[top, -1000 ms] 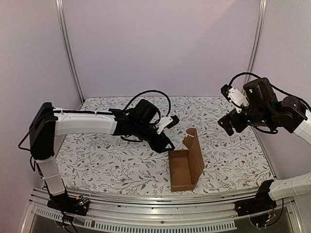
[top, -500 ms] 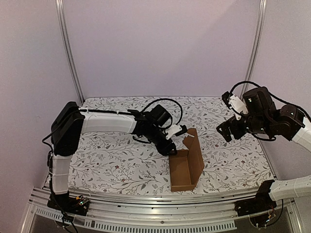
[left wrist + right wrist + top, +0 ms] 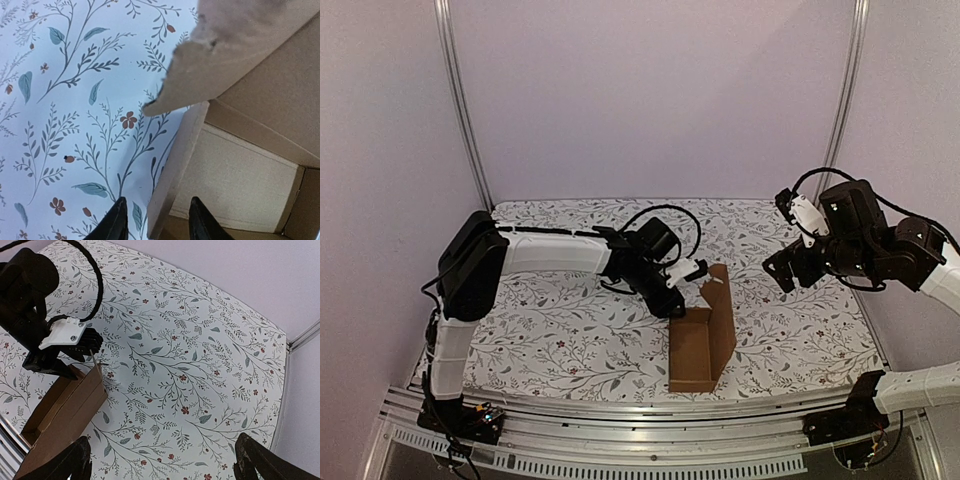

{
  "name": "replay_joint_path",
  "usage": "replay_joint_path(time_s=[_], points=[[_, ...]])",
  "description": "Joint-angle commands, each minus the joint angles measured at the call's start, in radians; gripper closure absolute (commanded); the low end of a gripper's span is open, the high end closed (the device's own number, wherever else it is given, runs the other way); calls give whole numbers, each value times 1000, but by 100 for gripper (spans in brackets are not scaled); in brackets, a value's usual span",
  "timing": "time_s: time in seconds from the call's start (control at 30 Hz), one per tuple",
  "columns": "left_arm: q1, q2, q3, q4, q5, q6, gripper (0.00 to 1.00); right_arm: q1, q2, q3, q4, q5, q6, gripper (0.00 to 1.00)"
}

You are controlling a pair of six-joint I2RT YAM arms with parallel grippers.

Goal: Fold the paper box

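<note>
The paper box (image 3: pixel 700 345) is a brown carton standing open-topped near the table's front, with a tall right wall and a raised flap (image 3: pixel 713 285) at its far end. My left gripper (image 3: pixel 676 300) reaches in from the left at the box's far left corner. In the left wrist view the box's thin left wall (image 3: pixel 175 165) stands between the two black fingertips of the left gripper (image 3: pixel 157 212), with a gap on each side. My right gripper (image 3: pixel 782 270) hangs open above the table to the right of the box. The right wrist view shows the box (image 3: pixel 60 415) left of the right gripper (image 3: pixel 162 452).
The table (image 3: pixel 550 330) has a white cloth printed with leaves and small flowers. Metal frame posts (image 3: pixel 460 100) stand at the back corners, and a rail runs along the near edge. The left arm's cable (image 3: pixel 665 212) loops above its wrist.
My left arm has swung right to the box's far left corner, and its jaws have narrowed around the left wall. The right gripper has dropped slightly.
</note>
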Motion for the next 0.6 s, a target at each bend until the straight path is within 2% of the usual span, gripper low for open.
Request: replay_joint_path(time_s=[0.0, 0.17, 0.57], points=[[-6, 27, 17, -10, -11, 12, 62, -7, -16, -19, 15, -10, 14, 1], [-6, 27, 8, -19, -18, 20, 65, -6, -11, -18, 16, -10, 16, 1], [-6, -9, -25, -22, -48, -23, 89, -7, 9, -10, 31, -25, 24, 1]])
